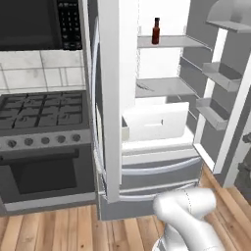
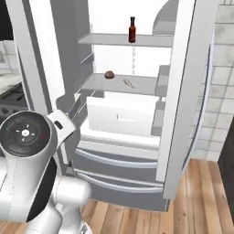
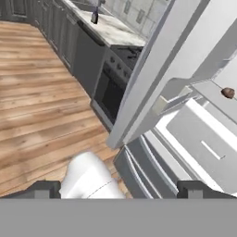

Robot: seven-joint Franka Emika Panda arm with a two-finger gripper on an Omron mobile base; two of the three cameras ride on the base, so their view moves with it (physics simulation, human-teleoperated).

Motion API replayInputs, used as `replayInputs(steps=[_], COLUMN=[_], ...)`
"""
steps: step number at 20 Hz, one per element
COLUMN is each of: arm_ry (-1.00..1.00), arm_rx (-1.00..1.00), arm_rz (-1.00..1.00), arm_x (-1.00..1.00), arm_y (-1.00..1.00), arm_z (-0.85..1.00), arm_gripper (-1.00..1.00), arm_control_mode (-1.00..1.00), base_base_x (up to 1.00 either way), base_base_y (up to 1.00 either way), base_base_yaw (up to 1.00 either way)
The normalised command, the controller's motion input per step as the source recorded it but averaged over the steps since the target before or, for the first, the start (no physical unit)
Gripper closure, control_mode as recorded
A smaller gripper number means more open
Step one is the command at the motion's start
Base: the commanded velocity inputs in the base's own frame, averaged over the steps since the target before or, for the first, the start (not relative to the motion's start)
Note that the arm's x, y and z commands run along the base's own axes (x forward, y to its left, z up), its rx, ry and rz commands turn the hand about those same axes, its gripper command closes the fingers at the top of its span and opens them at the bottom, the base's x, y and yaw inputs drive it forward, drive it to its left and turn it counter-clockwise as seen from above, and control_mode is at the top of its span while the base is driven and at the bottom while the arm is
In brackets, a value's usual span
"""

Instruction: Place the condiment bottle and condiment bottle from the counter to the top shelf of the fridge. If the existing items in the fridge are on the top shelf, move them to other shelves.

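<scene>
At the bottom edge of the hand view, the claw (image 3: 118, 187) shows as two dark finger tips set far apart, one at lower left and one at lower right; the jaws stand fully open and hold nothing. Beyond the tips lie a plank floor at left and the open fridge (image 3: 152, 69) at right.

One condiment bottle (image 1: 156, 31) stands upright on the top shelf (image 1: 171, 41), in the upper centre of the left base view; the right base view shows it near that shelf's middle. It is a slim, dark red cylinder with a narrow neck and black cap. A second dark bottle-like object (image 3: 95, 16) sits on the counter at the top of the hand view; it is too small to identify with certainty.

On the shelf below rest a small round brown item (image 2: 109, 74) and a thin, slender item (image 2: 128, 82), well apart from the bottle.

Risks, as a judgement:
- The bottle is tall and narrow; a brush from the arm while reaching in would likely tip it.
- The open door and shelf edges crowd the approach; a wide swing could strike them.

Surfaces are smooth white and grey panels; the drawer (image 2: 119, 116) is a plain rectangular box.
</scene>
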Motion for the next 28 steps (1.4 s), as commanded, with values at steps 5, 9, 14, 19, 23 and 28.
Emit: replayInputs(steps=[5, 9, 14, 19, 23, 28], arm_ry=[0.0, 0.0, 0.0, 0.0, 0.0, 0.0], arm_rx=[0.0, 0.0, 0.0, 0.0, 0.0, 0.0], arm_rz=[0.0, 0.0, 0.0, 0.0, 0.0, 0.0], arm_x=[0.0, 0.0, 0.0, 0.0, 0.0, 0.0], arm_y=[0.0, 0.0, 0.0, 0.0, 0.0, 0.0], arm_z=[0.0, 0.0, 0.0, 0.0, 0.0, 0.0], arm_gripper=[-1.0, -1.0, -1.0, -1.0, -1.0, -1.0], arm_control_mode=[1.0, 1.0, 1.0, 1.0, 1.0, 1.0], base_base_x=[-1.0, -1.0, -0.42, 0.62, 1.0, 1.0], base_base_y=[0.61, 1.0, 1.0, 1.0, 1.0, 1.0], base_base_yaw=[0.31, 0.36, 0.26, 0.11, 0.0, -0.06])
